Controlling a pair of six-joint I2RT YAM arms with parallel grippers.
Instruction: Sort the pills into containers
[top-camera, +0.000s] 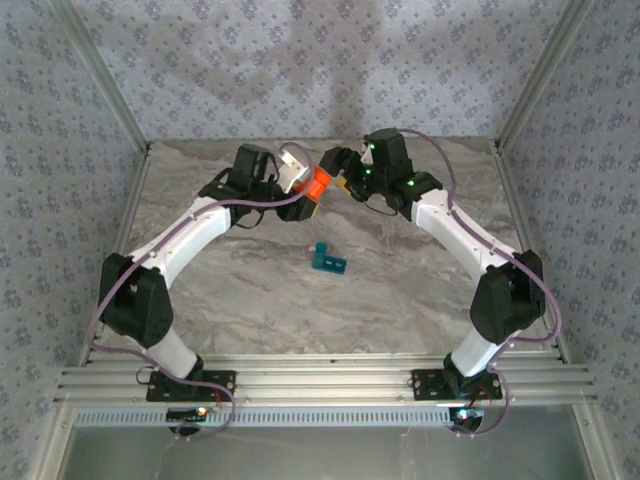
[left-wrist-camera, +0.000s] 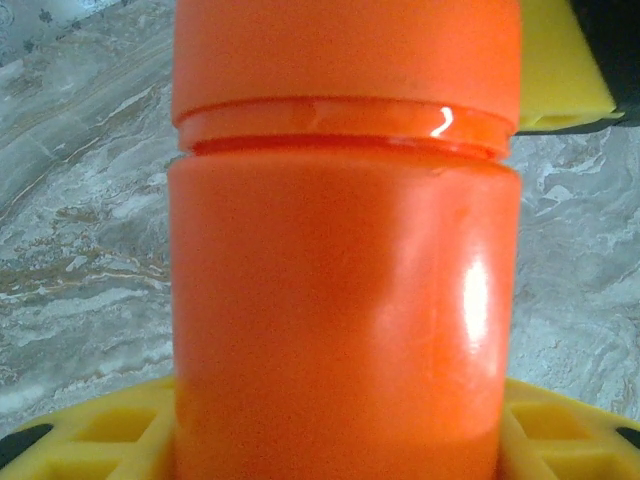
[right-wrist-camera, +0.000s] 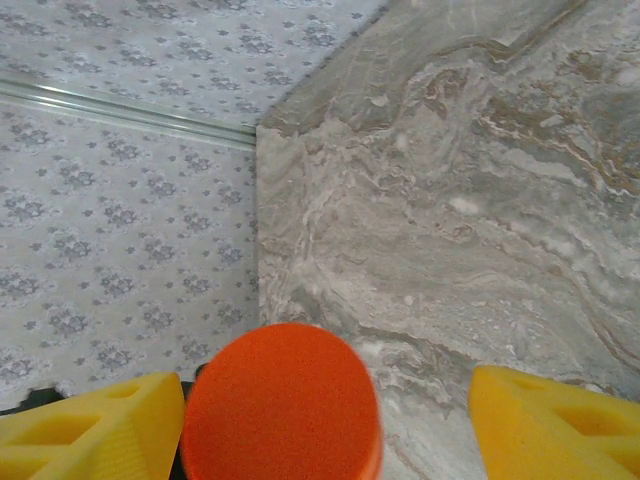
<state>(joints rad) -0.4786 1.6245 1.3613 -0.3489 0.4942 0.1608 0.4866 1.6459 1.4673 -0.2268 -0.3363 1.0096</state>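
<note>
The left end effector clamps the orange bottle above the far edge of the bench, and the right end effector stands open around its cap; a skewed twist could spill pills away from the teal pill box at bench centre.

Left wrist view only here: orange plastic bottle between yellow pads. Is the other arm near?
Observer: Yes; from above, the right tool straddles one end of the orange cylindrical plastic bottle that the left tool holds.
Operator: Closed on it?
Observer: No; its wrist view shows a gap between the bottle end and one yellow pad.
Operator: The containers?
Observer: The small teal rectangular plastic pill box lies mid-table, untouched.
</note>
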